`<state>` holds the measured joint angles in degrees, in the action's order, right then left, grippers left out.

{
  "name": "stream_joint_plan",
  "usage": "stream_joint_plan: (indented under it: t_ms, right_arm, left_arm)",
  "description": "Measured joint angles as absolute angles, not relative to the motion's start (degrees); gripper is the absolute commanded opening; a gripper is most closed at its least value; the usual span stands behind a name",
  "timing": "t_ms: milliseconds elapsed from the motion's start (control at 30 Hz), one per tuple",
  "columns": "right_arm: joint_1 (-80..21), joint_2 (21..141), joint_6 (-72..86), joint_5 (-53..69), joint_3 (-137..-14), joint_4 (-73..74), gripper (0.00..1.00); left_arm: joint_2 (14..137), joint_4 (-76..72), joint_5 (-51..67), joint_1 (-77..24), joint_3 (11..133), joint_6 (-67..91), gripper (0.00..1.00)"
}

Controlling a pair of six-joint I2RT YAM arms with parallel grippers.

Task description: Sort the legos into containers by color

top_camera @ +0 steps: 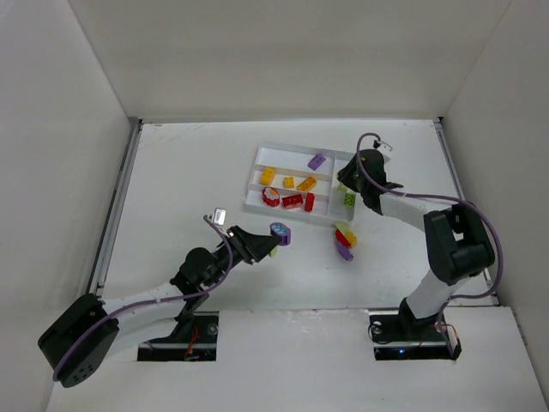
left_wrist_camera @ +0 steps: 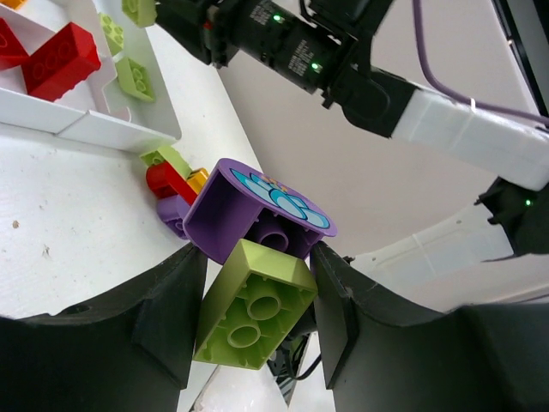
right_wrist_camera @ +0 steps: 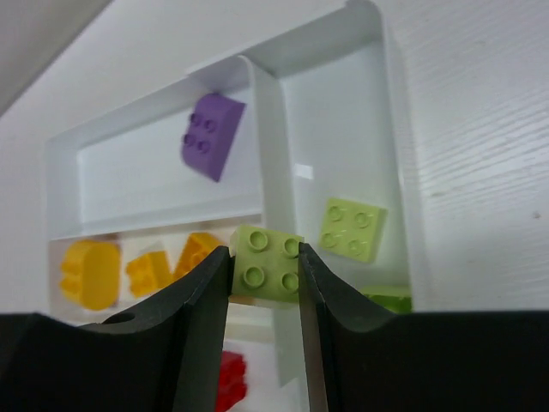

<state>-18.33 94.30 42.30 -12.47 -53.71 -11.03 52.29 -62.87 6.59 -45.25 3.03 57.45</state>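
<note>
Left wrist view, nearest first: left gripper closed down to a narrow gap, clamped on a lime brick with its underside facing the lens. Purple disc sitting on the brick's far face, not pinched by the fingers themselves. Held above the middle of the tabletop, nearer the tray than the table's near edge.

Risk here: two colours carried as one. Dropped together, would leave one of them in the wrong slot. Jolted, could shed the disc short of the tray. Impossible to tell whether clipped together or merely resting.

Farther on: loose pile of red, yellow, lime and purple on the tabletop just off the tray's near right corner. Partly masked by the disc, so no sure count.

Farther again, right wrist view: right gripper likewise nearly closed, pinching a lime square by two sides, studs up, at the tray's right end. Appears level with the wall between the end slot and the slot of yellow bricks. Let go there, might tip onto the yellow side instead of joining the lime piece.

Farthest: purple brick in the far slot. Red slot mostly cut off behind the fingers. From above, right fingers hidden under the wrist.
</note>
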Motion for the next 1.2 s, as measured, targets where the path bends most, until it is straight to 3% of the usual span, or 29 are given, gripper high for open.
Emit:
stream_joint_plan:
  t_ms: [267, 467, 567, 733, 967, 1200]
  right_arm:
    - [-16.97, 101.47, 40.05, -15.27, -59.61, -7.66, 0.46]
    - [-15.03, 102.91, 39.94, -15.03, -63.51, -7.70, 0.64]
    - [-14.50, 102.04, 40.07, -15.00, -63.26, -7.73, 0.65]
    - [-17.52, 88.40, 42.78, -11.42, -52.16, -8.88, 0.65]
    - [-30.02, 64.90, 51.46, 4.14, -34.17, -21.19, 0.80]
    - [-38.52, 57.25, 55.70, 10.37, -29.10, -23.03, 0.88]
  left_arm:
    - [52.40, -63.18, 5.48, -45.67, 3.03, 57.08, 0.29]
    - [54.00, -64.86, 5.41, -45.69, 3.03, 57.08, 0.29]
    - [55.31, -65.47, 5.48, -45.69, 3.03, 57.08, 0.29]
    - [56.55, -67.57, 6.39, -45.71, 3.03, 57.10, 0.29]
    - [56.16, -68.95, 12.10, -43.11, 3.53, 57.10, 0.29]
    - [56.38, -69.12, 13.91, -42.30, 4.71, 57.01, 0.28]
